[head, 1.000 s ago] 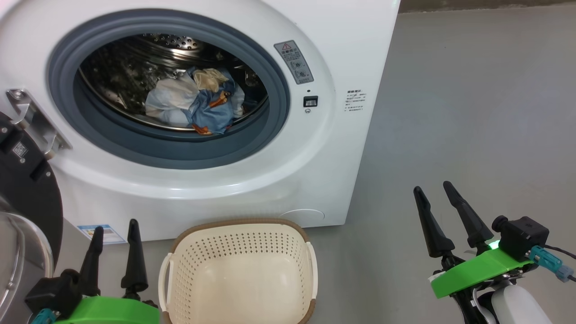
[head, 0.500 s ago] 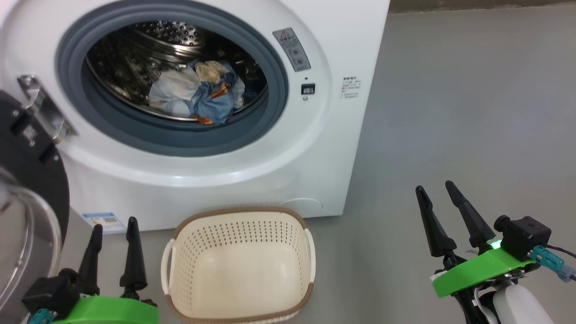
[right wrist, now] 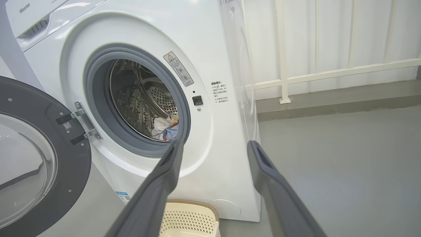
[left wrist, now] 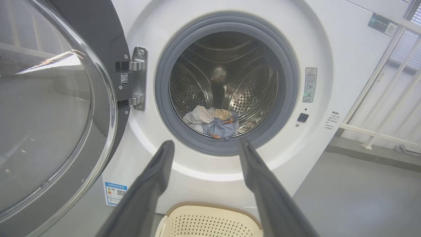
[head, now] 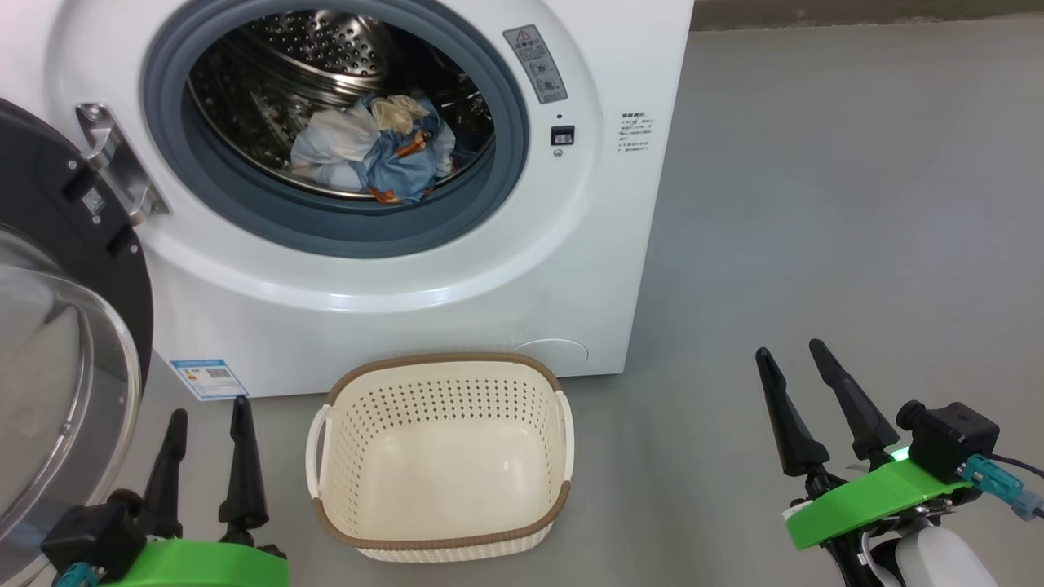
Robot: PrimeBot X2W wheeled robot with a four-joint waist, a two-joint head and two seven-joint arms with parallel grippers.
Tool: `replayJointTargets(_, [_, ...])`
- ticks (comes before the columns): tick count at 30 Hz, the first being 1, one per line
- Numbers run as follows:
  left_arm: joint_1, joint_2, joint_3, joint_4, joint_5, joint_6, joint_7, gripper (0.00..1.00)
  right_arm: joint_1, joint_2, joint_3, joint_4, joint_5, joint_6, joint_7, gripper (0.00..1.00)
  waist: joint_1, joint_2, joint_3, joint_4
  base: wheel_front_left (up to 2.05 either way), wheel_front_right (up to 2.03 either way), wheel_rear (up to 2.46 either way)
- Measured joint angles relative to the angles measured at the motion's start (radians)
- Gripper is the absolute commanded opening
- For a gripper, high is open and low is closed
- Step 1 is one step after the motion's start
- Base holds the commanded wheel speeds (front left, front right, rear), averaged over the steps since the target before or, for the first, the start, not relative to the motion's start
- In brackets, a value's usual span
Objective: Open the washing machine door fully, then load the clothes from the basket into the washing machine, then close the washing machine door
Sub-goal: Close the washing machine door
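The washing machine door (head: 57, 342) stands swung wide open on the robot's left side of the machine, hung from a bright metal hinge (head: 122, 163). It is a broad glossy black ring around a bulging clear glass bowl that catches pale reflections. The washing machine (head: 391, 310) itself is a white box with a smooth, rounded front, and its round mouth is lined by a thick matte grey rubber gasket (head: 326, 232). Behind that the steel drum (head: 326, 41) shines, dotted with rows of small holes and crossed by raised ribs.

The clothes (head: 375, 151) lie in a crumpled heap on the drum's bottom, near the front: soft folds of light blue and pale grey-white cloth with bits of orange-brown print.

The basket (head: 440, 403) sits on the grey floor (head: 816, 204) just before the machine, below the mouth. It is a cream plastic tub, a rounded rectangle with pierced walls, a brown woven-look rim, white handles at its two sides and a smooth bare bottom. A small blue label (head: 208, 377) is stuck low on the machine's front, near the door.

The left tool (head: 208, 409) hangs beside the basket with its two long, dark, tapered fingers spread apart, grasping nothing. The right tool (head: 789, 349) is well off to the other side over bare floor, fingers likewise parted and free.
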Motion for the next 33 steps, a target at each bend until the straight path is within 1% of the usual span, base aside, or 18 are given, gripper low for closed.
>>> replayJointTargets(22, [0.015,-0.003,-0.001,-0.005,0.000,0.000,0.000,1.00,0.003,-0.003,0.000,0.001,0.000,0.000,0.000,1.00,0.0000,0.0000,-0.010,0.022,0.00,0.00,0.00])
replayJointTargets(27, [0.015,-0.003,-0.003,-0.005,0.000,0.001,0.000,1.00,0.004,-0.002,0.005,0.001,0.000,0.000,0.000,1.00,0.0000,0.0000,-0.012,0.048,0.00,0.00,0.00])
replayJointTargets(29, [0.015,-0.003,-0.003,-0.005,0.000,0.003,0.000,1.00,0.004,-0.002,0.010,0.001,0.000,0.000,0.000,1.00,0.0000,0.0000,-0.016,0.072,0.00,0.00,0.00])
replayJointTargets(33, [0.015,-0.004,-0.006,-0.006,0.010,0.020,0.000,1.00,0.006,-0.002,0.017,0.002,0.007,0.000,0.000,1.00,0.0001,0.0000,-0.022,0.110,0.00,0.00,0.00])
